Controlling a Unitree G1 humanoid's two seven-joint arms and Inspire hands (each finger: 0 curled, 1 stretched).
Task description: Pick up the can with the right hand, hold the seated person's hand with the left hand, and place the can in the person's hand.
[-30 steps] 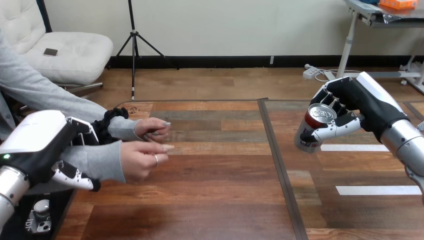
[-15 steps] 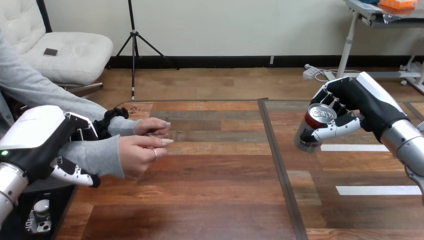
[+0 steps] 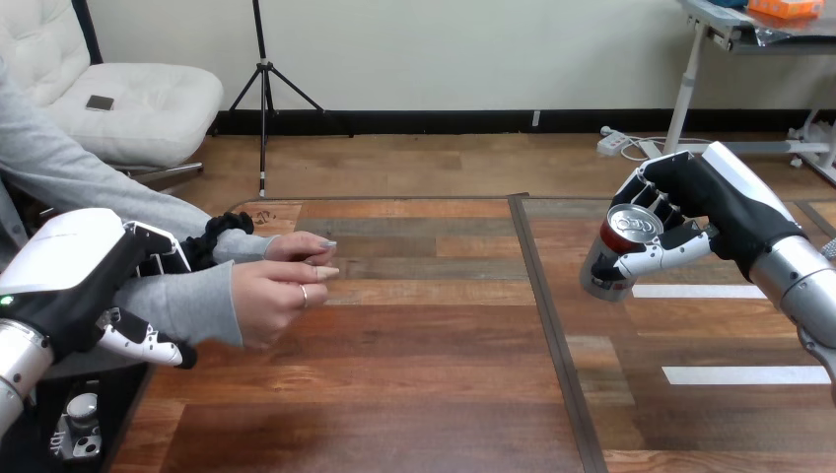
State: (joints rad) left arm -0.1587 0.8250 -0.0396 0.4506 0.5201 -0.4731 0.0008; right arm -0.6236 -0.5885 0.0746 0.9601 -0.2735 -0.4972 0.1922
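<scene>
Right hand (image 3: 712, 202): fingers and thumb wrapped round the can (image 3: 606, 266), firm grip. The can is tilted, with its top towards the camera, and is held clear of the table (image 3: 434, 345) over the right side. It's well apart from the person.

Left hand (image 3: 67, 284): at the left edge, on the person's near forearm (image 3: 182, 305) (grey sleeve). Its fingers (image 3: 163, 254) go over the top of the sleeve and its thumb (image 3: 143, 345) curls underneath, so it's clamped on the forearm, not on the hand itself.

Person's near hand (image 3: 276, 301): sticks out past the left hand over the table's left part, fingers pointing right, loosely curled, holding nothing. Person's far hand (image 3: 301, 246) is just behind it. The two are very close, and I can't tell if they touch.
</scene>
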